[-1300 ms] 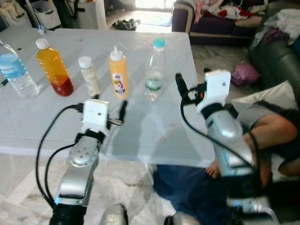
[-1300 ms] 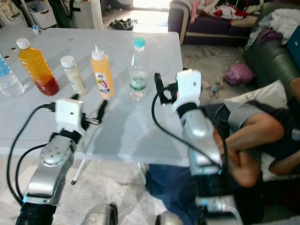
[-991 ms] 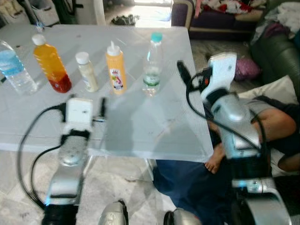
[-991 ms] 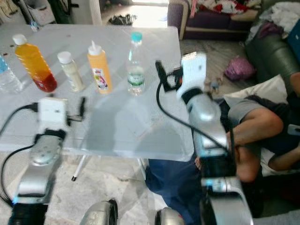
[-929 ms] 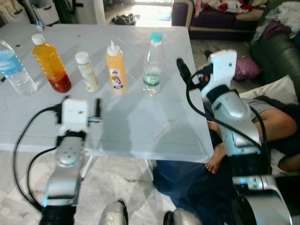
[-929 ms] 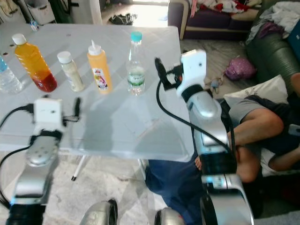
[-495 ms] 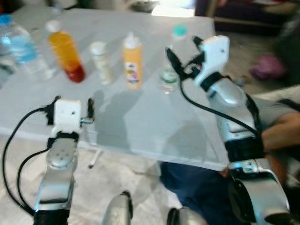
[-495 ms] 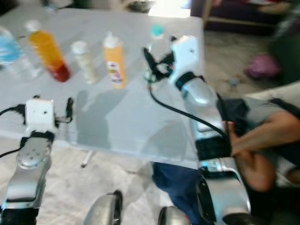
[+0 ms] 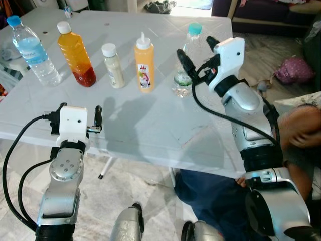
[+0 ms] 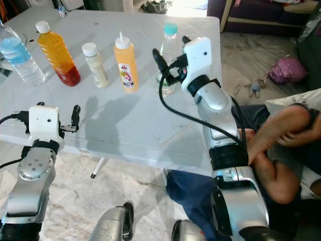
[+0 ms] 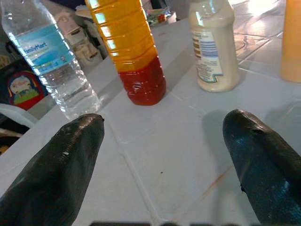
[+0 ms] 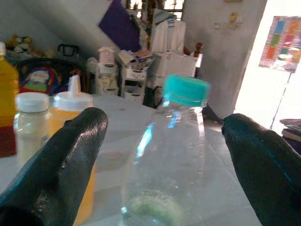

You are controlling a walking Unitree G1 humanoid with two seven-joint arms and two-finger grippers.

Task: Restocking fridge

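Note:
Several bottles stand in a row on the white table [image 9: 150, 125]: a blue-capped water bottle [image 9: 32, 51], an orange juice bottle [image 9: 76, 55], a cream sauce bottle [image 9: 113, 66], a yellow squeeze bottle [image 9: 144, 63] and a clear teal-capped water bottle [image 9: 181, 85]. My right gripper [image 9: 196, 51] is open at the teal-capped bottle [image 12: 171, 155], one finger on each side, not touching it. My left gripper [image 9: 80, 106] hangs open and empty over the table's front edge, pointing toward the juice bottle [image 11: 134, 52] and the sauce bottle [image 11: 214, 47].
A person sits low at the right of the table, an arm [image 9: 301, 135] close to my right elbow. A pink bag [image 9: 293, 70] lies on the floor beyond. A dark sofa [image 9: 271, 15] stands at the back right. The table's front edge [image 9: 150, 161] runs just before me.
My right gripper has reached left and forward, from beside the teal-capped bottle to astride it. My left gripper has drawn back to the table's front edge. The camera has also shifted.

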